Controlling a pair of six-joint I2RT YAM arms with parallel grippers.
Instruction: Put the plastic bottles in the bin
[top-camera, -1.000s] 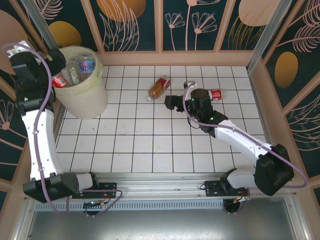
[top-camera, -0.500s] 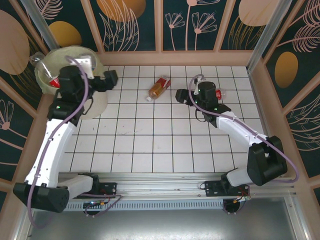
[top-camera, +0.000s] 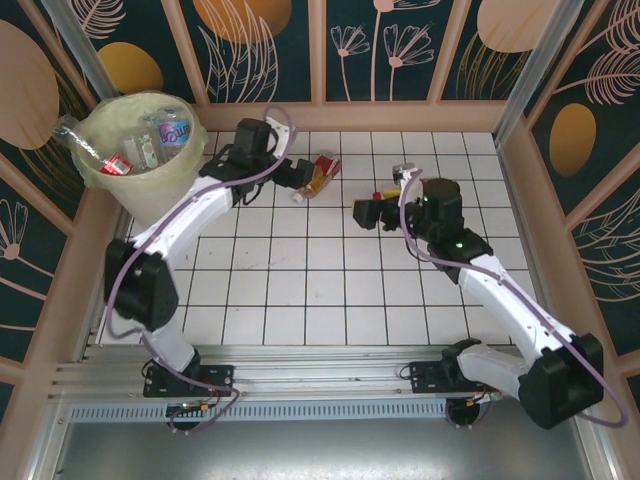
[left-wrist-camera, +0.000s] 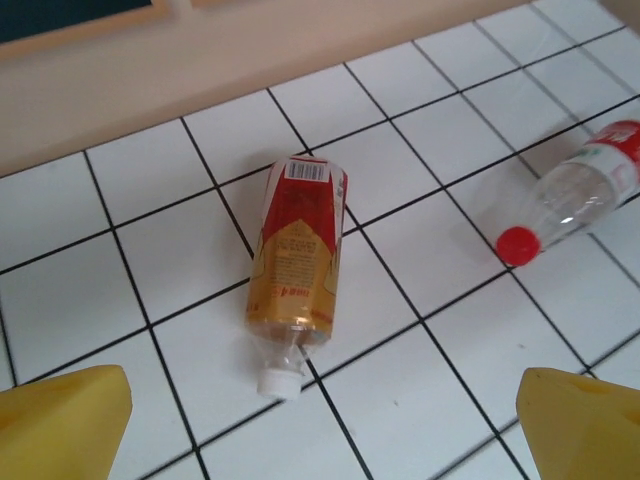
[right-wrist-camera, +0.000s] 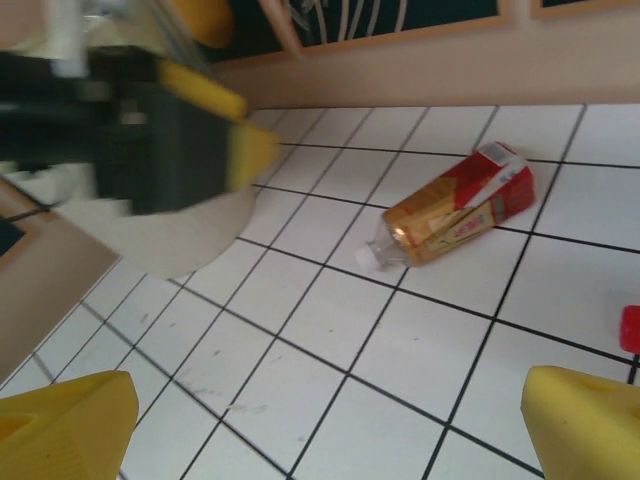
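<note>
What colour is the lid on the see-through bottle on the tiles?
The clear bottle has a red cap; the left wrist view shows it best.

Amber bottle (left-wrist-camera: 295, 262), clear bottle (left-wrist-camera: 580, 190), both flat

White black-lined tiled floor (top-camera: 300, 290) enclosed by dark leaf-patterned wall panels (top-camera: 380, 45).

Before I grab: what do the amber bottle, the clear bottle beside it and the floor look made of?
Amber bottle: thin plastic, apparently, creased, with a glossy red-and-gold label. Clear bottle: transparent plastic showing glints, red cap. Floor: glossy white tiles with dark joints, or possibly a printed sheet.
</note>
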